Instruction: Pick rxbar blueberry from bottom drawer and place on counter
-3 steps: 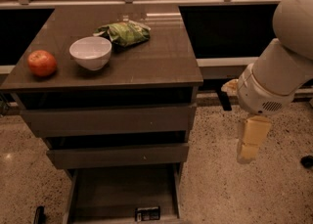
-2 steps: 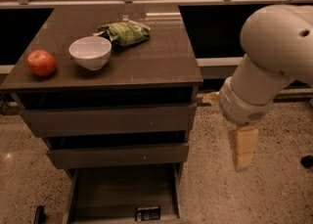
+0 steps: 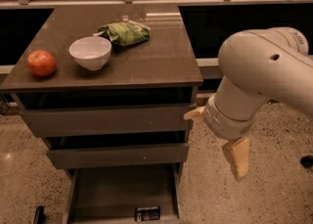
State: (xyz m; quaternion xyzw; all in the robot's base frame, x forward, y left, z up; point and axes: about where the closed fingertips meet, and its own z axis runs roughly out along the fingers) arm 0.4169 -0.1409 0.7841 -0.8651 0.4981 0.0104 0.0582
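The rxbar blueberry [image 3: 147, 213] lies flat on the floor of the open bottom drawer [image 3: 105, 189], near its front edge, a dark wrapper with white marks. The counter [image 3: 156, 56] is the dark brown top of the drawer cabinet. My gripper [image 3: 237, 162] hangs to the right of the cabinet, over the floor, at about the height of the counter. It is well right of and above the bar. It holds nothing that I can see.
On the counter stand a red apple [image 3: 41, 63], a white bowl [image 3: 90, 52] and a green snack bag [image 3: 125, 33]. Two shut drawers [image 3: 107, 120] sit above the open one. My white arm [image 3: 264, 76] fills the right side. Speckled floor lies right of the cabinet.
My arm has swung left toward the cabinet, and the gripper has come closer to the drawers' right side. The bar and the counter items have not moved.
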